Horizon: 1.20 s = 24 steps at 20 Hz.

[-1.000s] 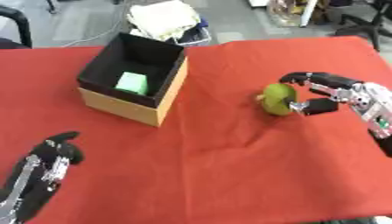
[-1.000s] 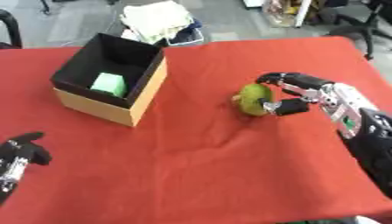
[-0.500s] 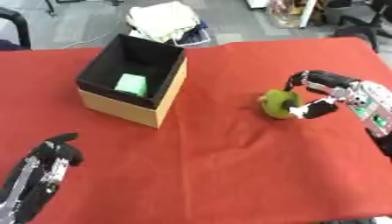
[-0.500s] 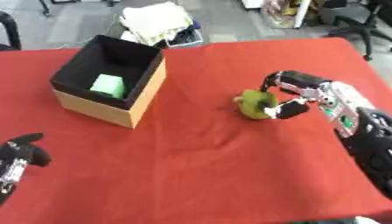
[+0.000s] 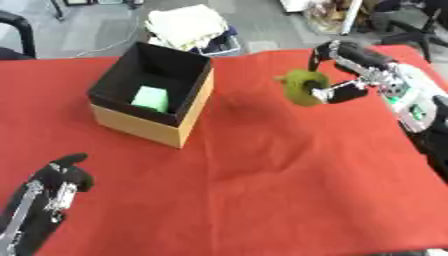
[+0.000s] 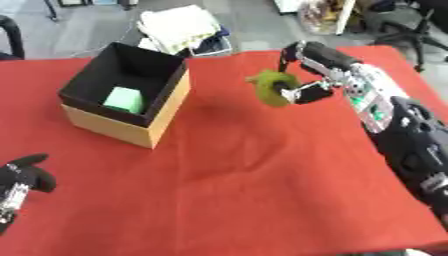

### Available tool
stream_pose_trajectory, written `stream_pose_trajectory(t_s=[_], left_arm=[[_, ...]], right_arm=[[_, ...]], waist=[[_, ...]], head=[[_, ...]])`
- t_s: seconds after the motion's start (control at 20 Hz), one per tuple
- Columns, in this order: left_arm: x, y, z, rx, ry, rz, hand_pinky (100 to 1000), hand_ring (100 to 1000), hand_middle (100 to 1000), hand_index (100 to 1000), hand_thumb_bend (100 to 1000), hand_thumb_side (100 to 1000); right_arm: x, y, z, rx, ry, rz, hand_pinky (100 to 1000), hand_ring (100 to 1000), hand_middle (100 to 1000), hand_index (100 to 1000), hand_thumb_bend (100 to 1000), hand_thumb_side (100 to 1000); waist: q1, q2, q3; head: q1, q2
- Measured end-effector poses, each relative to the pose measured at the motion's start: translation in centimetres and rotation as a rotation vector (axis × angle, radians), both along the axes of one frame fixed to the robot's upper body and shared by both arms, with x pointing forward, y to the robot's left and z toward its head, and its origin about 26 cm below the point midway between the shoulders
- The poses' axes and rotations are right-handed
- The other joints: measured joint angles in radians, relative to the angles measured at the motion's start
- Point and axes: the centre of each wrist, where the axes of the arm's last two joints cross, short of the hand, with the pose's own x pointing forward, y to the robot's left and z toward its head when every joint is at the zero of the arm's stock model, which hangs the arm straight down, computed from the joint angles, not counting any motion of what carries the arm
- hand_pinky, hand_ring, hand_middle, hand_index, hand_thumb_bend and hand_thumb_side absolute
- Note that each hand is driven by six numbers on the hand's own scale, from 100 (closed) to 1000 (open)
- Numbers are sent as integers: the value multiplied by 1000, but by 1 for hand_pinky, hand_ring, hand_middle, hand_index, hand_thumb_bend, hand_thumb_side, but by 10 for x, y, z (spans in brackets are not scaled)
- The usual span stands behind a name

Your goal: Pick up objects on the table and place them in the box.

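- Since 1 second ago, the right hand (image 5: 350,70) has been carrying the green object (image 5: 302,87) up off the red tablecloth (image 5: 262,190) and leftward, toward the box (image 5: 150,100); earlier the object was sitting on the cloth near the table's right side.
- The right hand is curling its fingers over the top of the green object while the thumb is pressing in from below, so the object is being pinched between them.
- The green object is hanging in the air, clear of the cloth, to the right of the box and not yet over its opening; a faint shadow is lying on the cloth between the 2.
- The right arm is reaching in from the right edge, black and silver, with green marks on the forearm.
- The box is standing on the left half of the table, tan on the outside and black inside, open at the top, with 1 pale green block (image 5: 150,98) lying on its floor.
- The left hand (image 5: 63,176) is resting idle near the lower left corner, fingers loosely curled upward and holding nothing.
- Beyond the table's far edge, a basket with folded pale cloth (image 5: 187,26) is sitting on the grey floor.
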Motion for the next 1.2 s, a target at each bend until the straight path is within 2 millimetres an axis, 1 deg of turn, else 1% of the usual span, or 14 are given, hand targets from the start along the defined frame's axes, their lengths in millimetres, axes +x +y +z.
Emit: stream_pose_trajectory(t_s=[0.1, 0.25, 0.35, 0.45, 0.7, 0.75, 0.9, 0.95, 1.0, 1.15, 1.2], left_arm=[[0, -1, -1, 2, 3, -8, 608, 583, 523, 825, 100, 775], [0, -4, -1, 5, 6, -26, 608, 584, 524, 825, 100, 774], [0, -8, 0, 4, 4, -45, 608, 584, 524, 825, 100, 773], [1, -12, 1, 3, 1, -64, 608, 584, 524, 825, 100, 773], [1, -19, 2, 2, 3, -101, 608, 584, 525, 825, 100, 774], [1, -20, 2, 3, 2, -108, 608, 585, 525, 825, 100, 774], [1, -23, 3, 8, 1, -126, 608, 585, 525, 825, 100, 773], [1, -23, 3, 9, 1, -130, 609, 585, 525, 825, 100, 774], [2, -24, 4, 10, -1, -135, 609, 585, 525, 825, 100, 774], [2, -26, 4, 12, 1, -147, 608, 585, 525, 825, 100, 774], [2, -27, 4, 12, 1, -151, 609, 585, 526, 825, 100, 774]], right_arm=[[8, 15, 20, 8, -38, 45, 751, 752, 575, 346, 100, 152], [21, 37, 44, 12, -71, 97, 754, 753, 586, 356, 100, 150], [31, 53, 54, 11, -72, 127, 757, 755, 591, 361, 100, 146], [40, 66, 57, 2, -66, 147, 759, 757, 596, 368, 100, 145], [56, 91, 52, -41, -40, 173, 768, 766, 629, 430, 100, 157], [58, 95, 49, -47, -34, 177, 771, 768, 640, 450, 100, 156], [64, 107, 40, -70, -16, 187, 774, 772, 652, 467, 100, 155], [65, 110, 38, -76, -13, 191, 775, 775, 665, 537, 100, 156], [66, 113, 35, -84, -10, 194, 778, 779, 674, 559, 100, 154], [69, 124, 27, -105, -7, 211, 782, 790, 708, 703, 100, 140], [69, 127, 25, -109, -11, 217, 783, 791, 713, 724, 100, 137]], waist=[[-1, -1, 13], [-1, -4, 34], [1, -4, 51], [2, -4, 67], [0, -4, 104], [-1, -4, 108], [-2, -4, 124], [-2, -4, 126], [-2, -4, 129], [-2, -4, 137], [-3, -4, 138]], head=[[-4, 0], [-11, -1], [-18, -3], [-28, -8], [-55, -10], [-59, -10], [-69, -11], [-72, -11], [-74, -14], [-75, -19], [-76, -19]])
